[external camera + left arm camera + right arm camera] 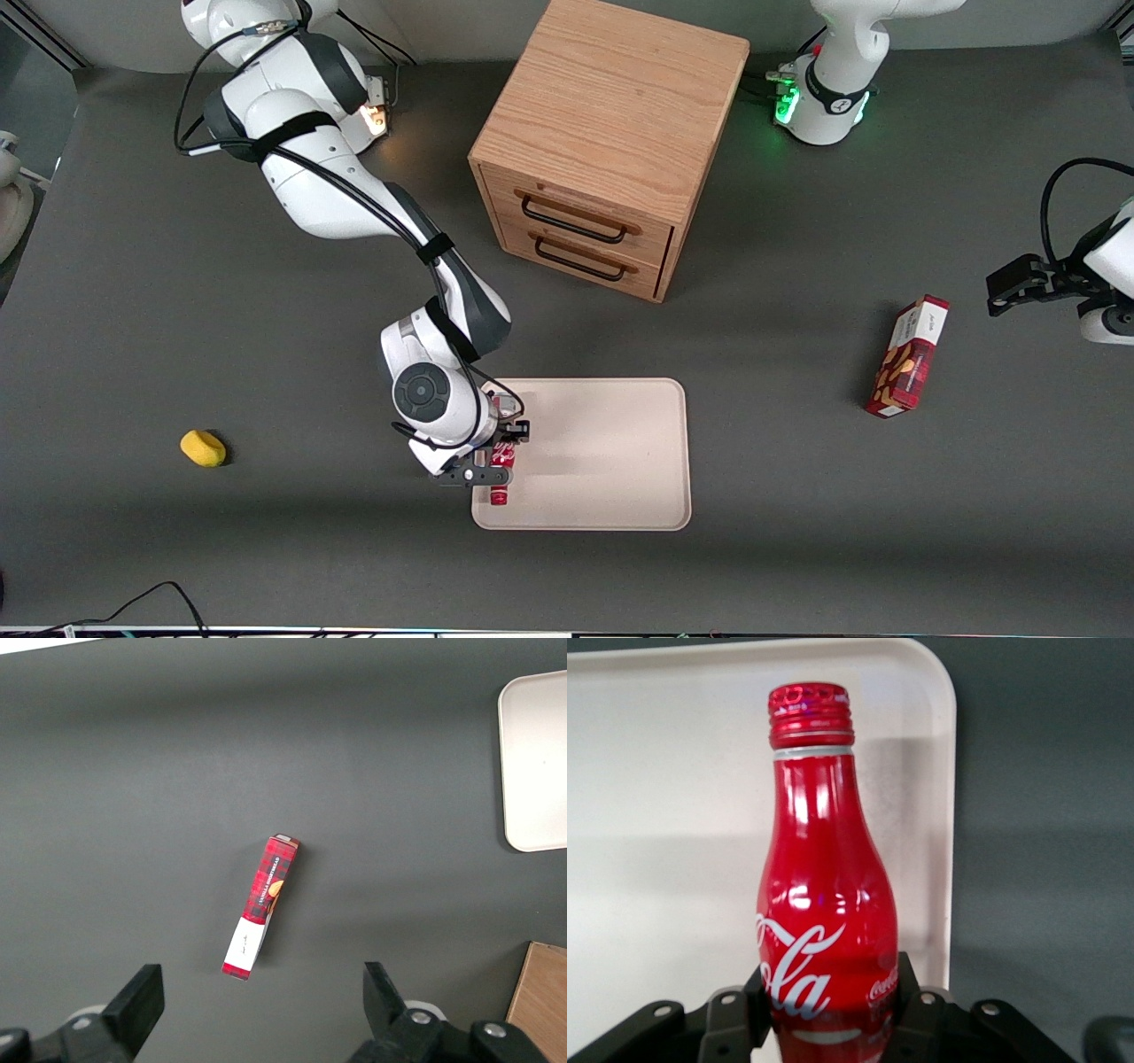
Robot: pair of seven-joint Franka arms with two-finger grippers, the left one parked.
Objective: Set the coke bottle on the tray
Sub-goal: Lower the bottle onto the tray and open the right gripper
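Observation:
The coke bottle [824, 895] is a slim red bottle with white script. My right gripper [828, 1010] is shut on its lower body, one finger pressed on each side. In the front view the gripper [493, 461] holds the bottle [501, 470] lying level over the tray's corner nearest the front camera at the working arm's end, its neck pointing toward the camera. The tray [611, 452] is large, flat and beige with rounded corners; it also shows in the right wrist view [664, 815] under the bottle. I cannot tell whether the bottle touches the tray.
A wooden two-drawer cabinet [611, 142] stands farther from the front camera than the tray. A red snack box [908, 356] lies toward the parked arm's end and shows in the left wrist view [261, 906]. A small yellow object [203, 447] lies toward the working arm's end.

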